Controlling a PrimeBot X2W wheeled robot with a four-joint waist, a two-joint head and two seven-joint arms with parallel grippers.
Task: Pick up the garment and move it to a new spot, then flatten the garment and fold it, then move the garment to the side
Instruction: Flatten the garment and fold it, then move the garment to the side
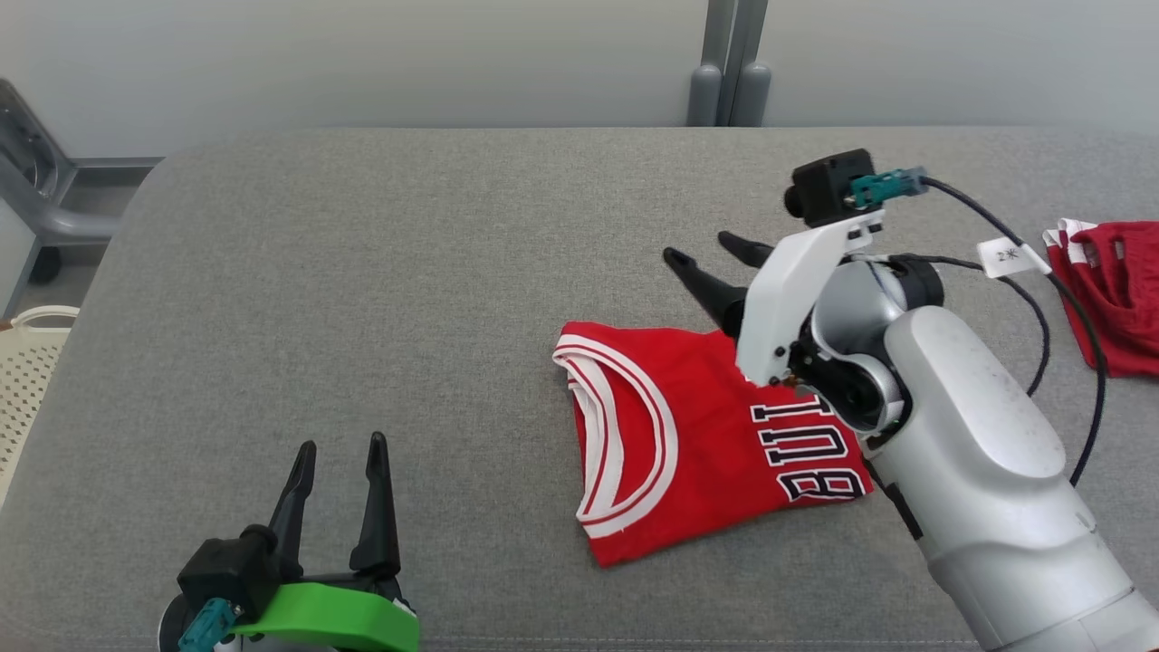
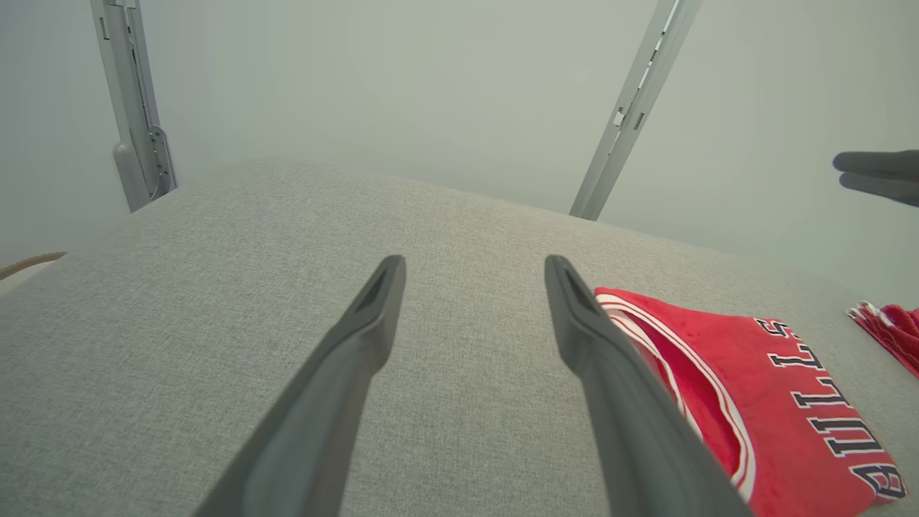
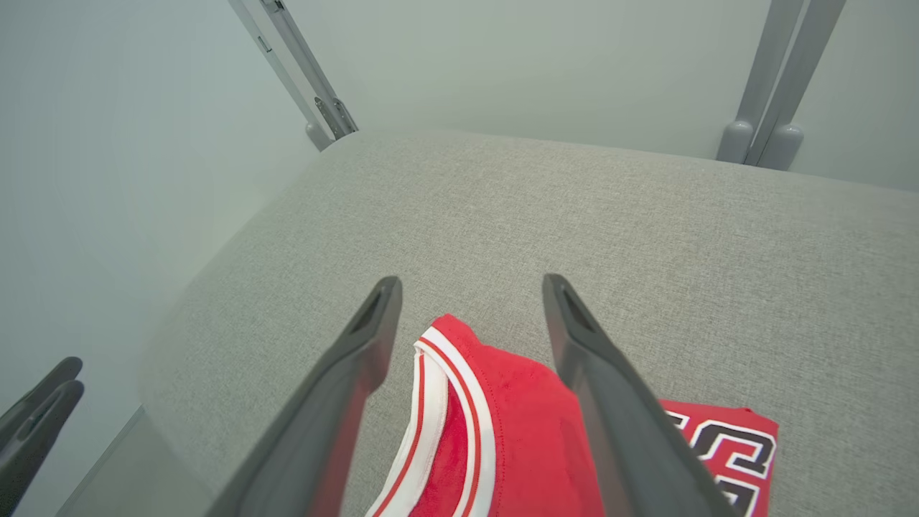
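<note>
**Shirt is folded, both grippers are open**

The left gripper (image 1: 342, 442) is nearest, wide open and holding nothing, with bare grey table (image 1: 362, 272) under it. The red shirt (image 1: 688, 435) lies folded and flat, well off to that gripper's right. The right gripper (image 1: 697, 246) hangs over the shirt's far edge, fingers apart and empty, and the white-striped neck is just below them. The fold looks done, so I think the next job is moving the shirt to the side. To do it well, come down on a thick edge, pinch all the layers at once, and go slowly so the fold does not come apart. Farther off, to the right gripper's right, lies another red cloth (image 1: 1118, 290); keep away from it.
</note>
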